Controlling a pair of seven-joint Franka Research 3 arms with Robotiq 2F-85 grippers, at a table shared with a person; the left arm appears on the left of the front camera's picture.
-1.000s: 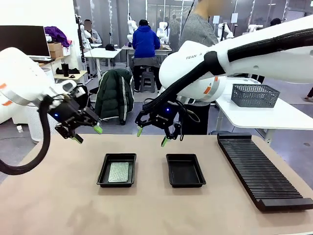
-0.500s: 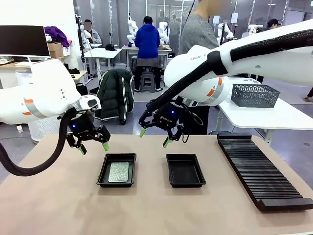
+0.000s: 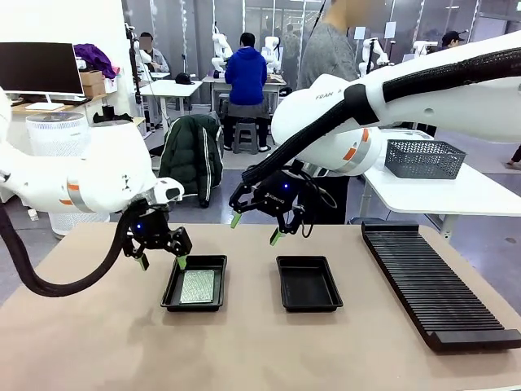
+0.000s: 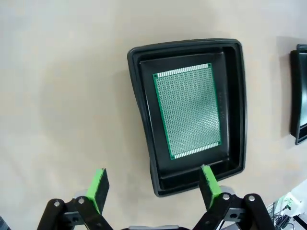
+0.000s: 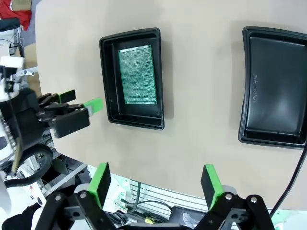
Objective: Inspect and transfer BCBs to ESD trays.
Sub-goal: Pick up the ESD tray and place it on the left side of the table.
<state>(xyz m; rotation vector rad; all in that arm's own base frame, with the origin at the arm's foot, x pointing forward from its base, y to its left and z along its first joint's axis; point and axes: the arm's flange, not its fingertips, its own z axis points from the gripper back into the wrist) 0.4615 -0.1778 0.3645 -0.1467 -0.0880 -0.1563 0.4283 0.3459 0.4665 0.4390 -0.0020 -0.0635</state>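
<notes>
Green-padded, spread wide and gripping nothing: left gripper (image 4: 153, 187) and right gripper (image 3: 255, 229) alike. Looks like the approach to the PCB (image 4: 188, 111), flat in an ESD tray (image 4: 134, 91) just ahead of the left jaws, one pad over its rim. Next: shift forward, straddle a board edge, lower, close gently.

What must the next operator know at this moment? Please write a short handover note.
Left claw: open, holds nothing, hovers low at the far left corner of the left tray.
Right claw: open, holds nothing, hangs above the table, behind the gap between the trays.
Things: one board lies flat in the left tray. The right tray is empty. The rack stands at the right.
Done: one board is in a tray.
Left: a board for the right tray.
</notes>
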